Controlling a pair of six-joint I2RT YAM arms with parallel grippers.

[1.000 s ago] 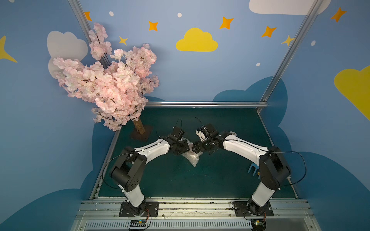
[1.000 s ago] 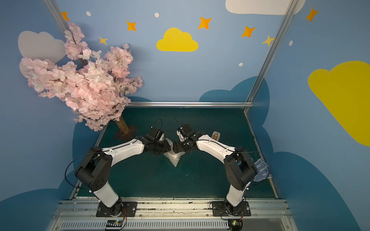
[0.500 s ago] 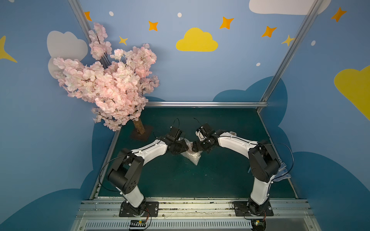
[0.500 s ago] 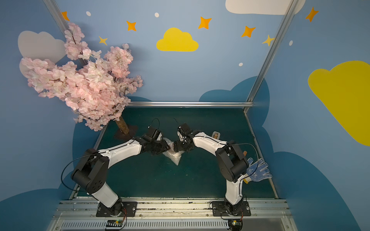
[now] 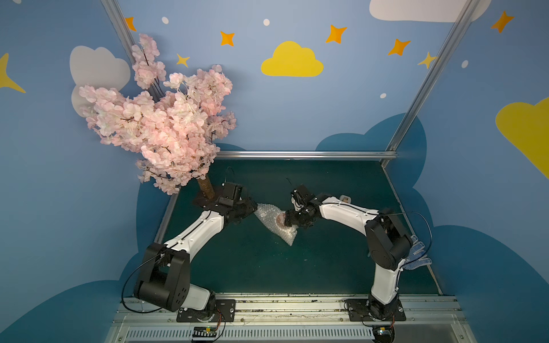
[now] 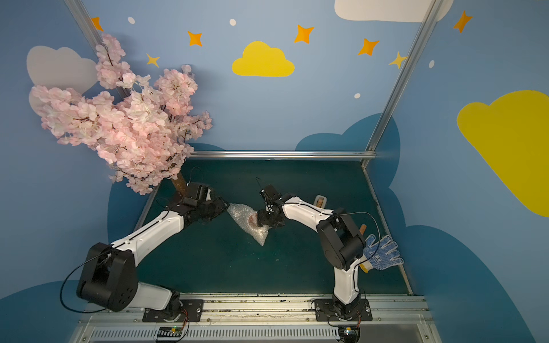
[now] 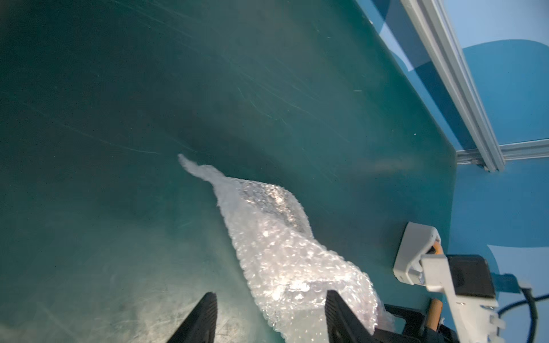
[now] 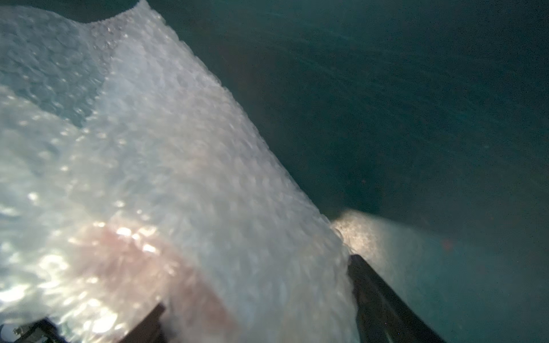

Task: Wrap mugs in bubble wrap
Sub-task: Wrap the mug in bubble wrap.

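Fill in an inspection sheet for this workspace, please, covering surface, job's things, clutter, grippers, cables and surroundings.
Surface: dark green mat, scuffed, a few specks.
Job's things: bubble wrap bunched over the mug, red showing through; one corner trails loose on the mat.
Clutter: tape dispenser behind the right arm; dotted glove beside that arm's elbow.
Grippers: left gripper open at one end of the wrap; right gripper straddles the wrapped mug, grip unclear.
Cables: black cable loop at the left arm's base, second cable arching over the right arm; both hang free.
Surroundings: blossom tree, blue painted walls, aluminium frame.
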